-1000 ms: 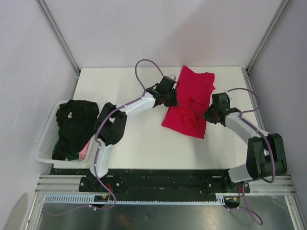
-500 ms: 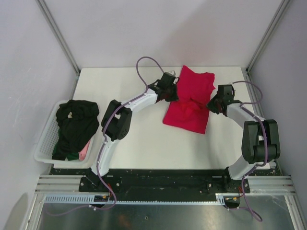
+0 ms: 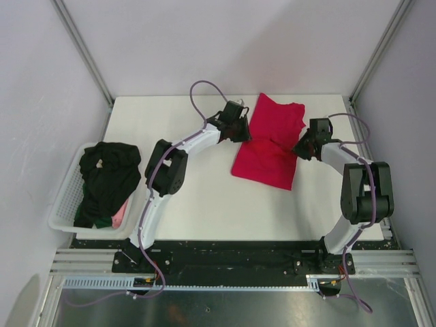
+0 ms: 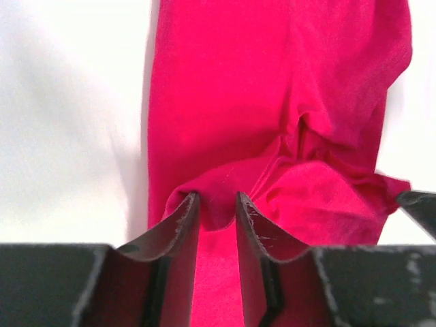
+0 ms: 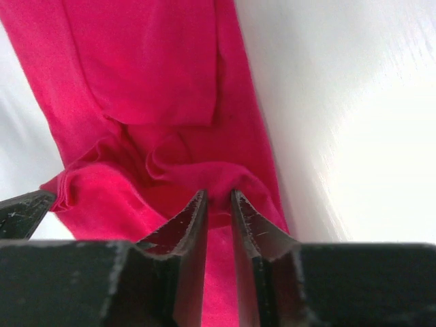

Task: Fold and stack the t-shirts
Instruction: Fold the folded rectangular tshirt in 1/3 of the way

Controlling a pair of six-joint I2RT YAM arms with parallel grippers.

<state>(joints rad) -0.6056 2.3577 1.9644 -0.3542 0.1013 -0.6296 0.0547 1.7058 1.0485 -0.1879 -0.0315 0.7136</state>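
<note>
The red t-shirt (image 3: 267, 146) lay on the white surface (image 3: 191, 197) toward 1 o'clock in the overhead view. Its length ran from 12 to 6 o'clock, and a bunched ridge crossed its middle. The left hand (image 3: 240, 129) sat at the shirt's 9 o'clock edge and the right hand (image 3: 304, 146) at its 3 o'clock edge, both level with that ridge. In each wrist view the 2 fingers stood narrow, with a raised fold of red cloth coming loose between their tips. Each hand was therefore just letting go of the shirt at a side edge.

Judged from this, a fold of the first shirt was in hand but not finished. The cloth around the ridge was rumpled, the far part toward 12 o'clock lay fairly flat, and the outline was no tidy rectangle.

At the surface's 9 o'clock edge the white basket (image 3: 63, 197) held the black t-shirt (image 3: 105, 170) in a loose heap. A sliver of the pink t-shirt (image 3: 120, 216) showed under it at the near corner. Neither looked folded, and no stack stood anywhere on the surface. By that reckoning 1 of 3 shirts was being worked, 2 were untouched, and all the stacking was left to do.
</note>
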